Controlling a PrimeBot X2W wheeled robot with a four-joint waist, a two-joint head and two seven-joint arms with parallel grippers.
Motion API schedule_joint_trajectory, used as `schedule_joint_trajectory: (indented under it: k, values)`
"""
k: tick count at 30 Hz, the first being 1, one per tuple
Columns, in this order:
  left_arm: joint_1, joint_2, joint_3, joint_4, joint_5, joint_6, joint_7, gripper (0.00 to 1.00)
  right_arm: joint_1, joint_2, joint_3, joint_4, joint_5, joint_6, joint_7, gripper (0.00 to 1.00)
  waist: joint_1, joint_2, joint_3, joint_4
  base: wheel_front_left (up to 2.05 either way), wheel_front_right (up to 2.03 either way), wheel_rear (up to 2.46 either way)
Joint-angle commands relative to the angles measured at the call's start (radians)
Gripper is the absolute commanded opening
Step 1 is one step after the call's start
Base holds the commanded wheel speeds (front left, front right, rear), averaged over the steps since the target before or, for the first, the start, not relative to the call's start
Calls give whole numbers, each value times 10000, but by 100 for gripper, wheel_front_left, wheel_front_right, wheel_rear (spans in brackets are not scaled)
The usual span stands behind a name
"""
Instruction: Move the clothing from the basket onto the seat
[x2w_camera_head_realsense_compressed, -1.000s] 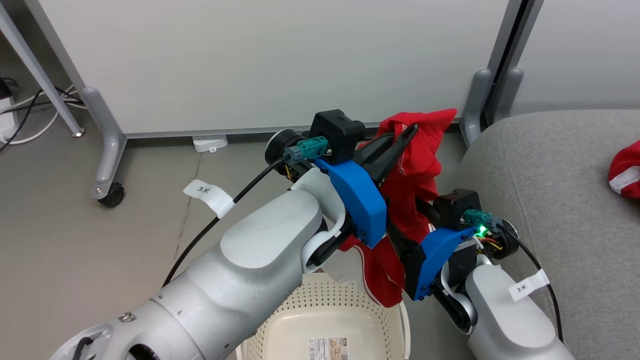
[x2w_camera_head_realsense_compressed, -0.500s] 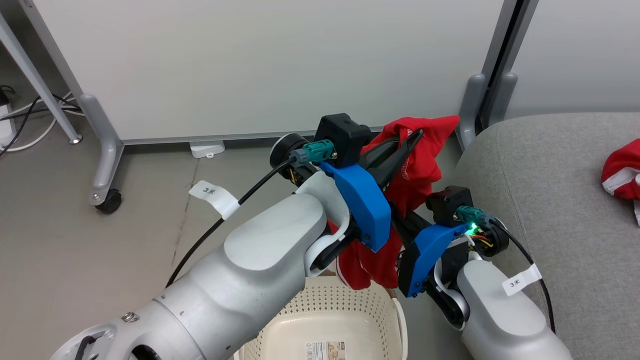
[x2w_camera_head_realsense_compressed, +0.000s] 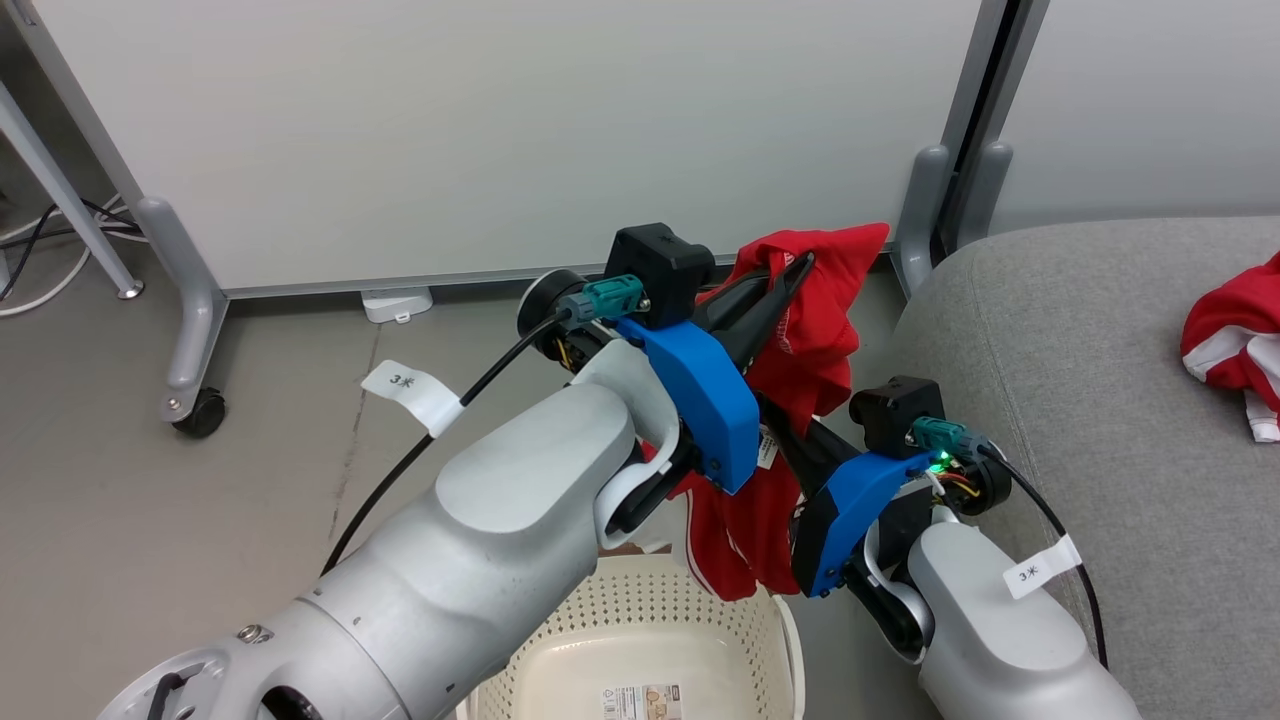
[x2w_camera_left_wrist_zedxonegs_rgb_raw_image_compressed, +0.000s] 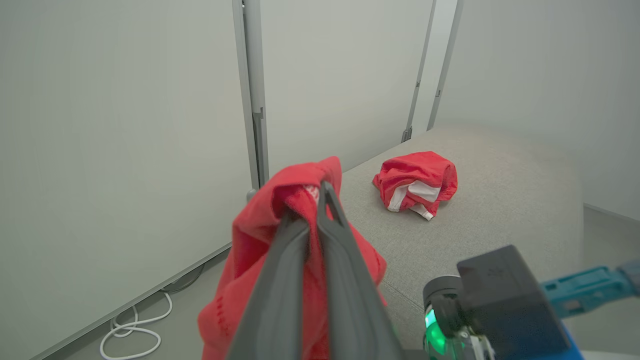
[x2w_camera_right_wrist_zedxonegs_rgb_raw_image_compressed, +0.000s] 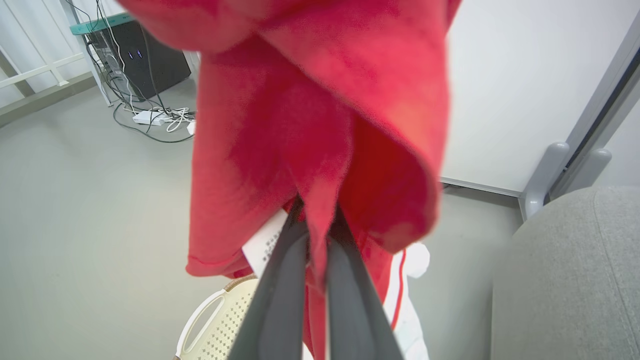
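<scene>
A red garment (x2w_camera_head_realsense_compressed: 820, 340) hangs between my two grippers, its lower end dangling just above the cream perforated basket (x2w_camera_head_realsense_compressed: 620, 610). My left gripper (x2w_camera_head_realsense_compressed: 796, 270) is shut on its top fold, as the left wrist view confirms at the gripper (x2w_camera_left_wrist_zedxonegs_rgb_raw_image_compressed: 314, 200). My right gripper (x2w_camera_right_wrist_zedxonegs_rgb_raw_image_compressed: 315, 215) is shut on a lower fold, with a white tag beside its fingers. In the head view red cloth and the left arm's blue mount hide its fingertips. A second red garment (x2w_camera_head_realsense_compressed: 1225, 340) with white panels lies crumpled on the grey sofa (x2w_camera_head_realsense_compressed: 1080, 380) at the right.
White partition panels stand behind on grey feet, one with a castor (x2w_camera_head_realsense_compressed: 200, 412). Cables (x2w_camera_head_realsense_compressed: 45, 290) trail on the floor at the far left. The basket's handle (x2w_camera_right_wrist_zedxonegs_rgb_raw_image_compressed: 200, 320) shows below the hanging cloth, and the sofa's rounded edge (x2w_camera_right_wrist_zedxonegs_rgb_raw_image_compressed: 565, 280) is close on the right.
The whole head view has shifted a little toward the sofa, so the camera moved. My left gripper has kept its hold and my right gripper has newly closed on the red garment, whose hanging end has bunched up slightly.
</scene>
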Motion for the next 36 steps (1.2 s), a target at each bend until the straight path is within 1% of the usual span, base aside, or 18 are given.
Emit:
schedule_joint_trajectory:
  k: [1, 6, 7, 8, 9, 10, 20, 26, 28, 30, 33, 36]
  values:
    - [-129, 2, 40, 41, -14, 11, -54, 0, 1, -20, 24, -29, 4, 3, -56, 0, 0, 0, 1, -8, 0, 0, 0]
    - [-87, 32, 97, 170, -79, 7, -125, 0, 148, -20, 30, -143, 6, 1, -143, 0, 0, 0, -15, -66, 0, 0, 0]
    - [-67, 35, 109, 187, -77, 3, -148, 15, 180, -20, 30, -171, -4, 1, -155, 0, 0, 0, -20, -80, 0, 0, 0]
    - [-45, 52, 118, 204, -68, -1, -179, 45, 211, -20, 34, -194, -10, 1, -159, 0, 0, 0, -24, -98, 0, 0, 0]
    - [-21, 75, 129, 222, -56, -4, -203, 94, 237, -20, 30, -230, -27, 1, -151, 0, 0, 0, -28, -120, 0, 0, 0]
    - [6, 100, 151, 250, -40, 32, -235, 100, 267, -20, 19, -262, -49, 1, -146, 0, 0, 0, -30, -144, 0, 0, 0]
    - [296, 324, 301, 382, -92, 90, -464, 100, 500, -20, -238, -515, -299, 1, -67, 0, 0, 0, -54, -283, 0, 0, 0]
    - [702, 750, 631, 108, 37, 111, -648, 100, 621, -20, -457, -800, -414, 1, -40, 0, 0, 0, 0, -353, 0, 0, 0]
    - [960, 985, 898, -108, 126, 137, -690, 100, 699, -20, -521, -950, -435, 1, -51, 0, 0, 0, 43, -426, 0, 0, 0]
    - [1301, 1265, 1431, -528, 331, 280, -704, 100, 763, -20, -652, -1172, -530, 1, -59, 0, 0, 0, 89, -490, 0, 0, 0]
    - [2121, 1667, 2383, -1408, 979, 526, -700, 100, 932, -20, -876, -1605, -626, 1, -10, 0, 0, 0, 179, -671, 0, 0, 0]
    - [3095, 2118, 3293, -2254, 1676, 672, -703, 100, 1134, -20, -1068, -2207, -784, 1, 125, 0, 0, 0, 308, -961, 0, 0, 0]
